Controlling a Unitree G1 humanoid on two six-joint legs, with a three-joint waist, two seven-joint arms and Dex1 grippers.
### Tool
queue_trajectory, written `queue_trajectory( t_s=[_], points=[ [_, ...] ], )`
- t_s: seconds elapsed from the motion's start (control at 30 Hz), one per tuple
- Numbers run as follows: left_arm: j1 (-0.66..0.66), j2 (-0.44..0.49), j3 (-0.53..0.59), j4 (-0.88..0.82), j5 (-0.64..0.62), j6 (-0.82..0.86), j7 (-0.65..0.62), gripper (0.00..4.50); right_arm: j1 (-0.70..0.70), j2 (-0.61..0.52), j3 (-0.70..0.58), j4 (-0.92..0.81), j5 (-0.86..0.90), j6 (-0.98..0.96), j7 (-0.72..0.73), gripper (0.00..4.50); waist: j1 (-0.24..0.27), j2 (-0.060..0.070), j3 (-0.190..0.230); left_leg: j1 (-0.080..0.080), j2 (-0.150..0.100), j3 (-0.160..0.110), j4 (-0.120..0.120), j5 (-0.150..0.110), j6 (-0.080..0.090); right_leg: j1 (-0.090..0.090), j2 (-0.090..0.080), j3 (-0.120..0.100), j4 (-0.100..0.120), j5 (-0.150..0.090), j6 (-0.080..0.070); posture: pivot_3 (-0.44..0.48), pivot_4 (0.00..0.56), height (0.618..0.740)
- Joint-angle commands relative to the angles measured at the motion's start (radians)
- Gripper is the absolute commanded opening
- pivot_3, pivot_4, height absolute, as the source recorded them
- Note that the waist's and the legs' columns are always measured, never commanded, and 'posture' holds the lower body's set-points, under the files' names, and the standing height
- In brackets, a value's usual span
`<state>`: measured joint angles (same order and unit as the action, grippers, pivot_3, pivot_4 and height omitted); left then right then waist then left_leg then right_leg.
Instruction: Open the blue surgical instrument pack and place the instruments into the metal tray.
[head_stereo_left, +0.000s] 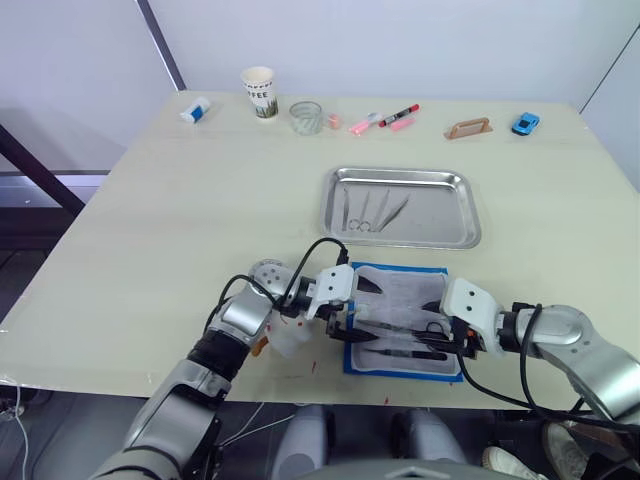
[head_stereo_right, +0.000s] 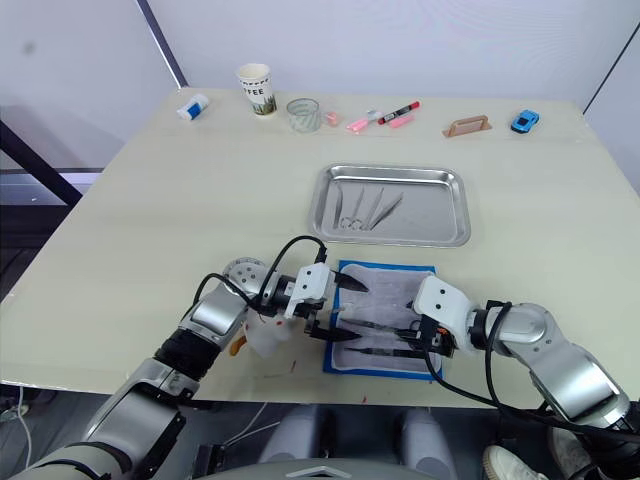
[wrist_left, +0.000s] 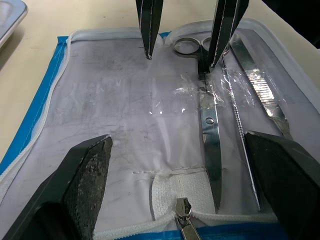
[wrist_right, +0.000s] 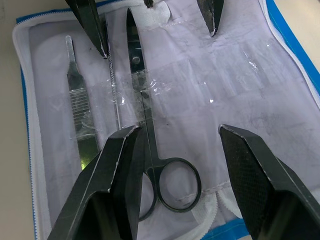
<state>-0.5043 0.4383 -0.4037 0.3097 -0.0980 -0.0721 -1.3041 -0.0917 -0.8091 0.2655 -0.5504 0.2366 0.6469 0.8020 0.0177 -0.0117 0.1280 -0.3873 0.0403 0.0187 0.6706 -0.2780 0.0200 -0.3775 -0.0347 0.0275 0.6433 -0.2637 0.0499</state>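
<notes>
So there's the big pale wooden table (head_stereo_left: 200, 200), and on it the metal tray (head_stereo_left: 470, 235) sits past the middle with four slim instruments (head_stereo_left: 368, 212) already lying in its left part. Right in front of that, near the table's front edge, the blue surgical instrument pack (head_stereo_left: 395, 283) is lying open flat, whitish clear-pocket lining facing up. Both arms are low over it from either side: the left gripper (head_stereo_left: 352, 310) has its fingers spread wide over the lining, and the right gripper (head_stereo_left: 447, 340) is only part open, one finger on each side of the scissors (wrist_right: 150, 145) that sit in the pack. A flat silver handle tool (wrist_right: 80, 115) and a thin probe (wrist_right: 116, 100) lie just beside the scissors. Far edge has a paper cup (head_stereo_left: 259, 92), glass (head_stereo_left: 306, 117), markers (head_stereo_left: 385, 120) and a little blue toy car (head_stereo_left: 525, 123).
</notes>
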Motion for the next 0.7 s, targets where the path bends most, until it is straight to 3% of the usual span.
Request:
queue_trajectory(
  t_s=[0.03,0.63,0.7],
  points=[
    [0.008,-0.002,-0.033,0.061,0.069,0.001,0.029,4.50,0.002,-0.012,0.000,-0.043,-0.020,-0.026,0.006,2.67,0.000,0.000,0.000,0.000,0.000,0.000,0.000,0.000,0.000,0.000,0.000,0.000,0.000,0.000,0.000,0.000,0.150,0.740],
    [0.021,0.017,-0.024,0.006,0.052,0.026,0.023,4.50,-0.005,0.000,0.030,-0.075,-0.054,0.051,-0.005,2.67,-0.002,0.000,0.000,0.000,0.000,0.000,0.000,0.000,0.000,0.000,0.000,0.000,0.000,0.000,0.000,0.000,0.150,0.740],
    [0.021,0.018,-0.022,0.004,0.050,0.028,0.023,4.50,-0.001,0.000,0.030,-0.079,-0.052,0.060,-0.005,2.12,-0.002,0.000,0.000,0.000,0.000,0.000,0.000,0.000,0.000,0.000,0.000,0.000,0.000,0.000,0.000,0.000,0.150,0.740]
  ],
)
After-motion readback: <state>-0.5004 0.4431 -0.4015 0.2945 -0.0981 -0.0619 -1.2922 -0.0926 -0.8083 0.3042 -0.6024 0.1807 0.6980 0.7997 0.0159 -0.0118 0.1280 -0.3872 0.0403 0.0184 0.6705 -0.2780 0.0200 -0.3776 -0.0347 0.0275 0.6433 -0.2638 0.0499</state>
